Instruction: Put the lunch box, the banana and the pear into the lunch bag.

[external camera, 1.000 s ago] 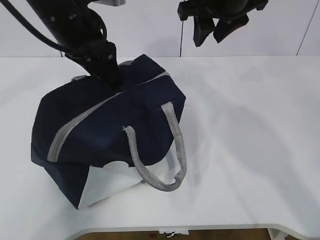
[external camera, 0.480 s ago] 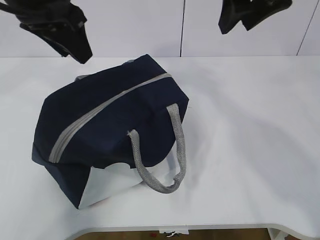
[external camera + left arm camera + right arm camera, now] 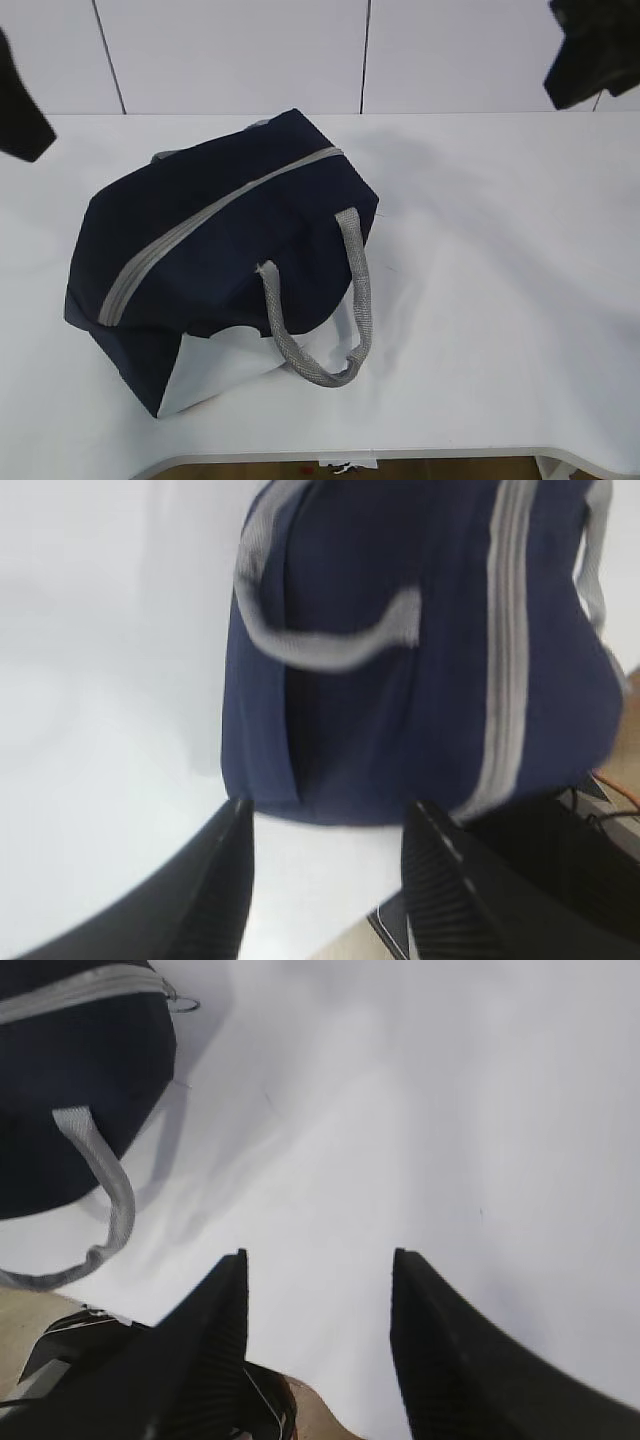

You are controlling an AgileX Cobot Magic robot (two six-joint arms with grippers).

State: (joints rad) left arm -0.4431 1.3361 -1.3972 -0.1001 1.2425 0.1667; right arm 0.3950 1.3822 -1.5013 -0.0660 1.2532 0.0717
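Note:
The navy lunch bag (image 3: 225, 255) lies on the white table with its grey zipper (image 3: 190, 230) closed along the top and a grey handle (image 3: 355, 300) hanging at its near end. The bag also shows in the left wrist view (image 3: 410, 650) and at the top left of the right wrist view (image 3: 70, 1080). My left gripper (image 3: 325, 825) is open and empty, high above the table's left side (image 3: 18, 105). My right gripper (image 3: 318, 1260) is open and empty, high at the far right (image 3: 590, 50). The lunch box, the banana and the pear are out of view.
The white table (image 3: 500, 280) stretches to the right of the bag. Its front edge (image 3: 400, 455) runs along the bottom of the exterior view. A white panelled wall (image 3: 300, 50) stands behind the table.
My left gripper has left the bag's top and lifted out to the far left. My right gripper has moved off to the far right. The bag settled slightly.

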